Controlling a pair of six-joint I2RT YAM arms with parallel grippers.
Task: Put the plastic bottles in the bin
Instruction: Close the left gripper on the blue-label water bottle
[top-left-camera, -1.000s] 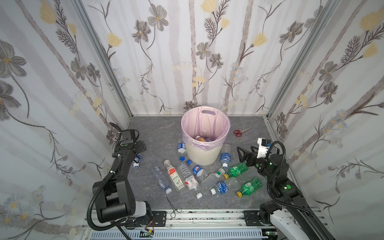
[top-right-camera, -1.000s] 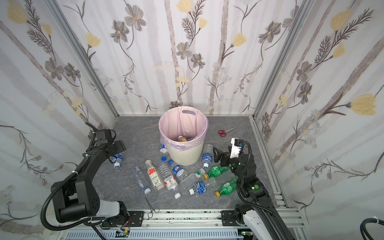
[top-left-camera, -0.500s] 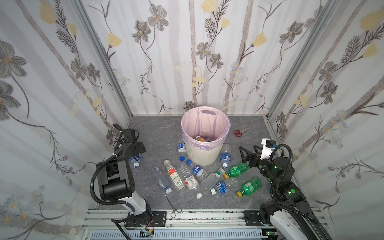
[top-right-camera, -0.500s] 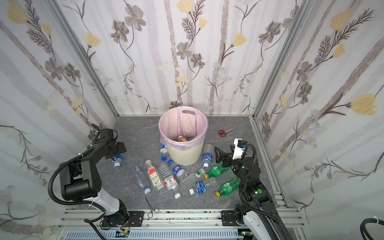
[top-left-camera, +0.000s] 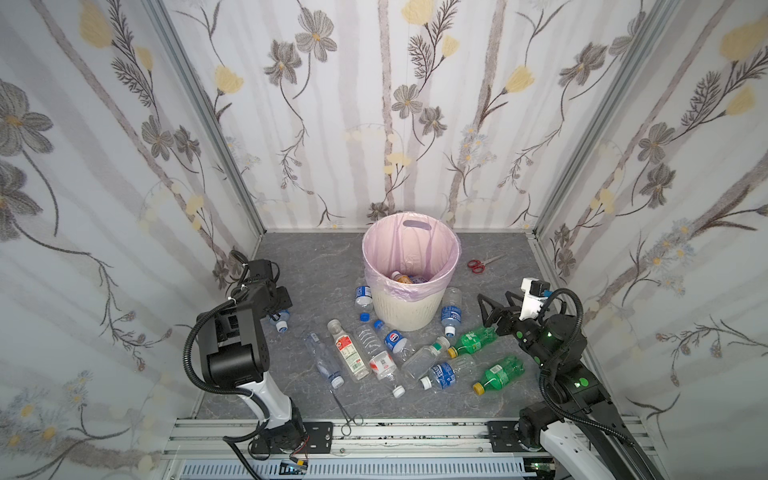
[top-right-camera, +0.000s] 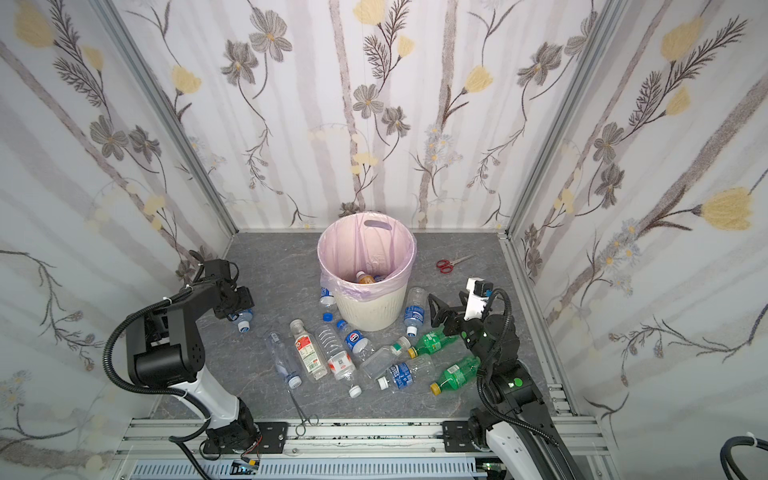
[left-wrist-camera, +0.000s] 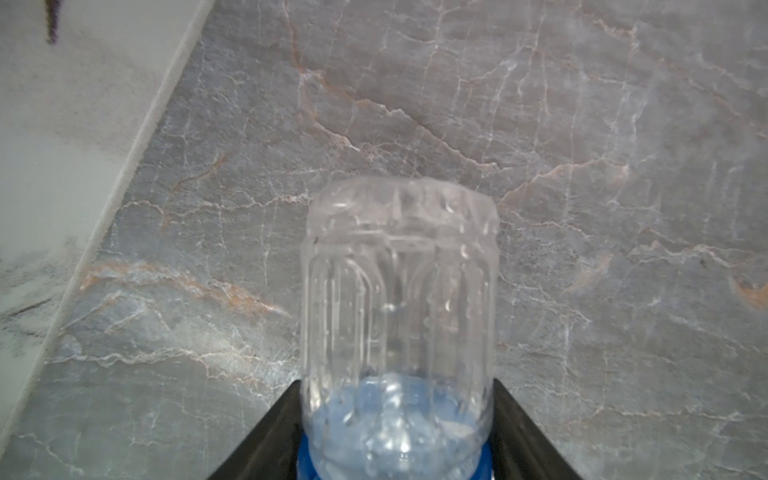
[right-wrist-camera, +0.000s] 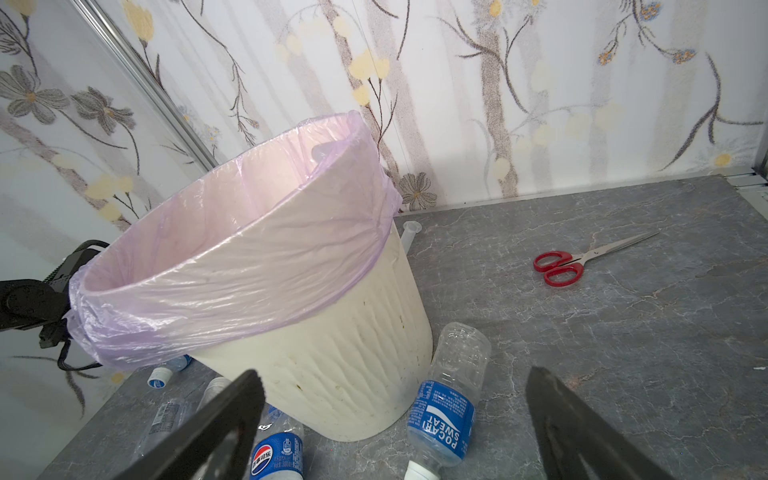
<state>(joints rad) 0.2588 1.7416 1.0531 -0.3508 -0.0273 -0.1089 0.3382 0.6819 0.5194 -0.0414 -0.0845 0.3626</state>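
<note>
Since a second ago the left arm has dropped low beside the left wall, and the left pincer (top-left-camera: 281, 302) that stood wider then has drawn in on the blue-labelled bottle (top-left-camera: 277, 319) lying there on the table (top-left-camera: 316, 257). From the left wrist view the black fingers (left-wrist-camera: 286, 415) sit flush against both flanks of that bottle (left-wrist-camera: 399, 291). Its clear base points away from the wrist, and it looks pinched rather than merely framed. I'd say the pick is made, and what is left for this one is the lift and the carry.

The bin (top-left-camera: 409, 309) stands well apart from it, towards the middle of the table, with an orange bottle (top-left-camera: 401, 277) and a few others already in the bottom. The rest of the bottles (top-left-camera: 348, 353) lie where they were, strewn in front of the bin.

Meanwhile the right pincer (right-wrist-camera: 392, 378) has eased back a little and stays spread wide, holding nothing. A Pocari Sweat bottle (right-wrist-camera: 444, 407) lies just ahead of it, leaning against the bin's wall, and a green bottle (top-left-camera: 473, 338) lies close underneath.
</note>
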